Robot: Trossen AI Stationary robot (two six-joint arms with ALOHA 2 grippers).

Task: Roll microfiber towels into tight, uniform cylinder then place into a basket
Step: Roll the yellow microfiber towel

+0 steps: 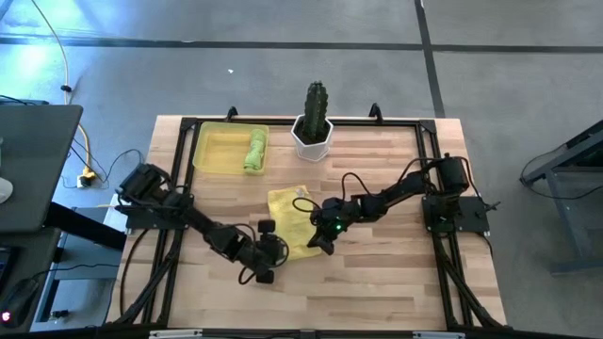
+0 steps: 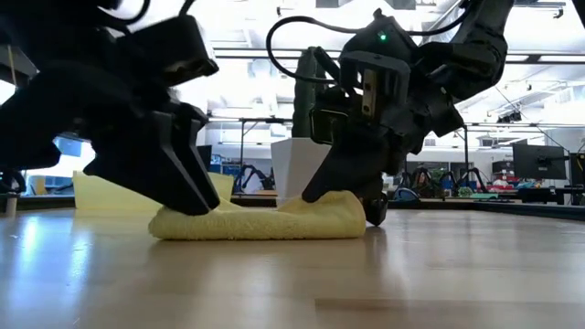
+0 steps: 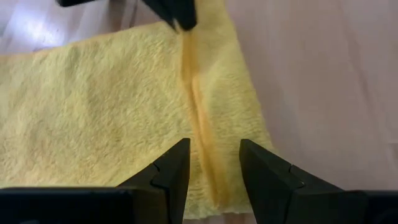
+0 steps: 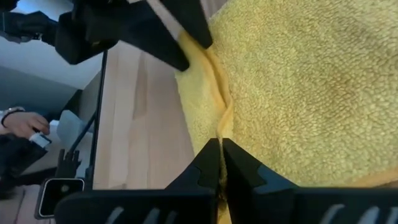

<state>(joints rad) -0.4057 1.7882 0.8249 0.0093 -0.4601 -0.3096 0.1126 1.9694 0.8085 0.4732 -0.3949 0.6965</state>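
The pale yellow microfiber towel (image 1: 290, 218) lies flat on the table's middle, with a raised fold (image 3: 198, 112) running along its near edge. My right gripper (image 1: 320, 241) is shut on that fold at one end. At the other end my left gripper (image 3: 214, 171) stands open, one finger on either side of the fold. The lime green towel (image 1: 254, 149) lies rolled up in the yellow basket (image 1: 215, 151) at the far left. My left gripper slants down from the table's left, and its open fingertips (image 2: 194, 203) rest on the cloth's top near its left end. The fold (image 3: 208, 163) runs between them, along the fingers, unpinched. The towel lies on the table. My right gripper pinches the towel's raised fold (image 4: 221, 127) between its two shut fingers, slanting down from the table's right. The fingers lie along the fold. Only this ridge of cloth is drawn up; the rest of the towel lies on the table.
A white pot with a green cactus (image 1: 315, 122) stands at the far edge, behind the towel and right of the basket. Bare wood lies to the near side and right of the grippers. A person's hand (image 4: 17, 121) shows beyond the table's edge.
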